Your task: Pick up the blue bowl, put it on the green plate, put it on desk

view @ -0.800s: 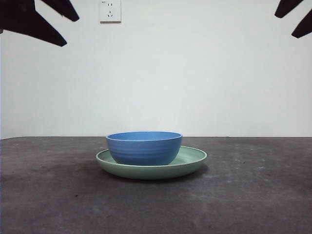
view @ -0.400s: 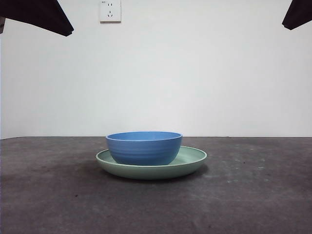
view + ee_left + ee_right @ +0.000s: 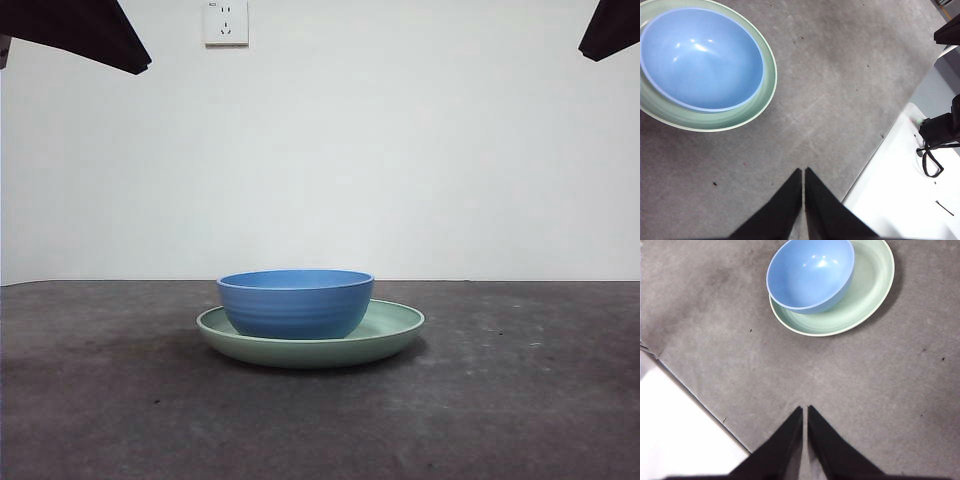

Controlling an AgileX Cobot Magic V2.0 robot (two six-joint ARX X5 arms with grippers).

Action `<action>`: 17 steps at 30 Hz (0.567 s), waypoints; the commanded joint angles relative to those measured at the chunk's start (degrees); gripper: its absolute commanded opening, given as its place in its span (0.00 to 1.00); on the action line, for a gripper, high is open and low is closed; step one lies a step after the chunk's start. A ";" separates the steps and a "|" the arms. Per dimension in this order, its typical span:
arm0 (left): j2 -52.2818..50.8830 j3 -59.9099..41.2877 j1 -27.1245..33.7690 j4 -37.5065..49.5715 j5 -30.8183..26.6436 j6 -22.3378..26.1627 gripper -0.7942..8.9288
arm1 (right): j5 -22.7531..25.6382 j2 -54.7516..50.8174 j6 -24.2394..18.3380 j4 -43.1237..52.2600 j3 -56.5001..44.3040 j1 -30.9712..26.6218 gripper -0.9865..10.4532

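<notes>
The blue bowl (image 3: 296, 302) stands upright in the green plate (image 3: 395, 328), toward the plate's left side, on the dark desk (image 3: 520, 400). Both wrist views show it from above: blue bowl (image 3: 700, 57) in green plate (image 3: 767, 85), and blue bowl (image 3: 811, 272) in green plate (image 3: 867, 287). My left gripper (image 3: 803, 172) is shut, holds nothing and hangs high, well away from the dishes. My right gripper (image 3: 805, 410) is likewise shut and empty, high over bare desk. In the front view the arms show only as black tips at the top corners.
A white wall with a power socket (image 3: 226, 22) backs the desk. The left wrist view shows the desk's edge, a white surface beyond it and a black device with a cable (image 3: 940, 135). The right wrist view shows a white area (image 3: 680, 430) past the desk's edge.
Between one second and half a second ago both grippers closed from open, seen as split tips merging at the top corners. Since then nothing has moved. Bowl and plate stayed put.
</notes>
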 commanded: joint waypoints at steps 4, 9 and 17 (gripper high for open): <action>0.15 0.55 -0.31 1.46 0.63 0.59 0.09 | -0.13 0.35 -0.66 0.55 0.63 0.33 0.09; -3.37 0.55 0.63 3.21 0.44 2.10 0.09 | -0.13 0.35 -0.66 0.55 0.63 0.33 0.09; -17.55 -5.66 11.32 29.83 -9.40 6.16 0.09 | -0.13 0.35 -0.66 0.55 0.63 0.33 0.09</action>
